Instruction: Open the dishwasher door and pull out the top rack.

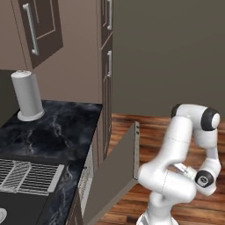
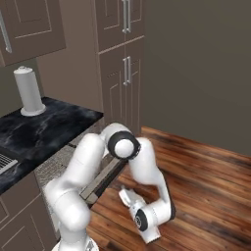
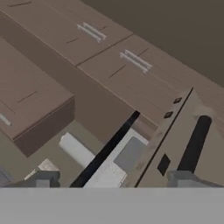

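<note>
So the dishwasher door [image 1: 115,173] is partway open, tilted out from under the black marble counter [image 1: 57,127] at a slant, top edge leaning toward the robot. In the left base view you see its flat grey-brown face from the side, and the arm [image 1: 176,167] is folded up right next to its outer edge. From the right base view the door [image 2: 105,179] is mostly hidden behind the arm's elbow; just a strip pokes out low down.

The gripper [image 3: 114,178] shows in the hand view: two dark fingertips [image 3: 41,178] sit wide apart at the bottom, with the door's edge running up between them. Nothing is pinched. The door [image 3: 175,144] takes up the right side there, and a dark bar that looks like the handle [image 3: 194,142] lies on it, close to the right fingertip. Can't tell if it's touching.

Other stuff: a paper towel roll [image 1: 27,94] stands on the counter, a wire drying mat [image 1: 28,176] lies nearer the camera, and tall brown cabinets [image 2: 122,63] are behind. Wood floor [image 2: 206,186] underneath.
</note>
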